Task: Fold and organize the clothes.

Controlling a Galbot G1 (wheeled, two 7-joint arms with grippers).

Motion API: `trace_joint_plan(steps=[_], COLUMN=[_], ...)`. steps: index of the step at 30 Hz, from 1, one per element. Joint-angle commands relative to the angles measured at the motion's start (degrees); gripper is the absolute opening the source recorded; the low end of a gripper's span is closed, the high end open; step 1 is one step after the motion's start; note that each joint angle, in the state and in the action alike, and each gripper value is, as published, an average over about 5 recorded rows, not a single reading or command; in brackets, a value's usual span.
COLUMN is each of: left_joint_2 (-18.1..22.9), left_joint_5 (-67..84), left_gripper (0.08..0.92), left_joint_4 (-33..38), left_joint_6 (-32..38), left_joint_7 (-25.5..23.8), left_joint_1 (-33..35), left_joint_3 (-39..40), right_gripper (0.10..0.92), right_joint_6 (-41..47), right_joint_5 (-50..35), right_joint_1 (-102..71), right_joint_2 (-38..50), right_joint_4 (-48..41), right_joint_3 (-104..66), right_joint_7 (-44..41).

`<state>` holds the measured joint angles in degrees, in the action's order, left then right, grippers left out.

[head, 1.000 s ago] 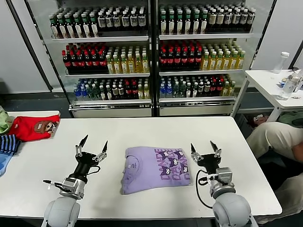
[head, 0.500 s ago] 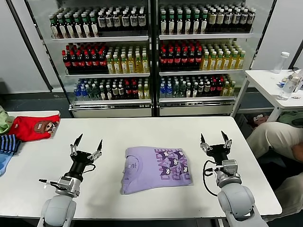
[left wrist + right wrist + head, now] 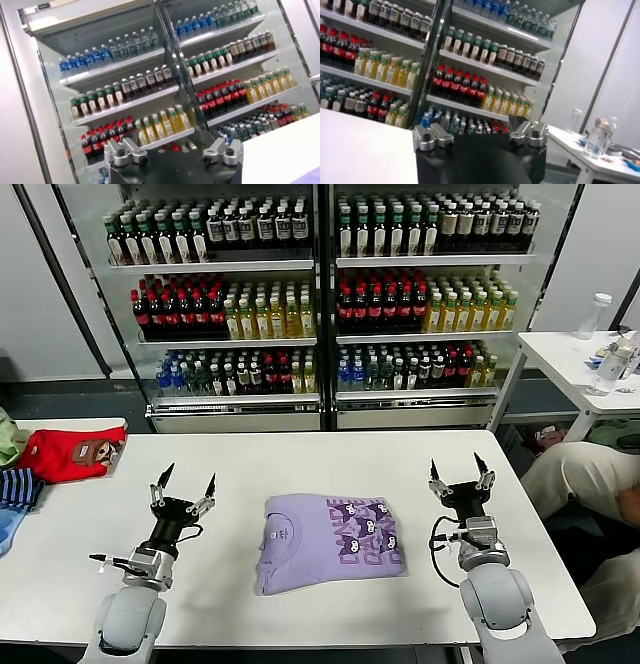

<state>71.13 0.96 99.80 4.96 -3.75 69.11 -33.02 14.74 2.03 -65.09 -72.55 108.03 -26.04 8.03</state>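
Note:
The clothes are a lavender T-shirt (image 3: 328,541), folded into a neat rectangle in the middle of the white table (image 3: 300,459), with its dark purple cartoon print facing up on the right half. My left gripper (image 3: 186,484) stands open to the shirt's left, fingers pointing level toward the fridge, a hand's width from the cloth. To the shirt's right my right gripper (image 3: 457,474) is also open, level and holding nothing. Both wrist views face the drinks fridge and only the left one shows a bit of the shirt.
A red garment with a cartoon face (image 3: 72,452), a blue-striped garment (image 3: 18,489) and a green one (image 3: 8,439) lie at the table's far left. A drinks fridge (image 3: 320,304) stands behind. A side table (image 3: 585,364) and a seated person (image 3: 585,479) are at the right.
Both grippers have drawn away from the shirt. The right one moved right and toward the table's far side; the left one shifted slightly left. The shirt has not moved.

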Motion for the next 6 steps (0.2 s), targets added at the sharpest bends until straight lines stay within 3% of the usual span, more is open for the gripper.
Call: trace_joint_plan(steps=[1,6], left_joint_2=[-0.9,-1.5], left_joint_5=[-0.6,-0.6], left_gripper=[0.823,0.823], left_joint_4=[-2.2,-2.8], left_joint_6=[0.1,-0.1], left_joint_7=[0.5,0.6], left_joint_1=[-2.0,-2.0], left_joint_3=[0.9,0.8], right_gripper=[0.823,0.823], right_joint_6=[-0.1,-0.1], right_joint_5=[3.0,2.7], right_joint_1=[0.6,0.4], right_joint_2=[-1.0,-1.4], right_joint_4=[-1.8,-2.0], right_joint_3=[-0.9,-0.6], right_joint_7=[0.3,-0.2])
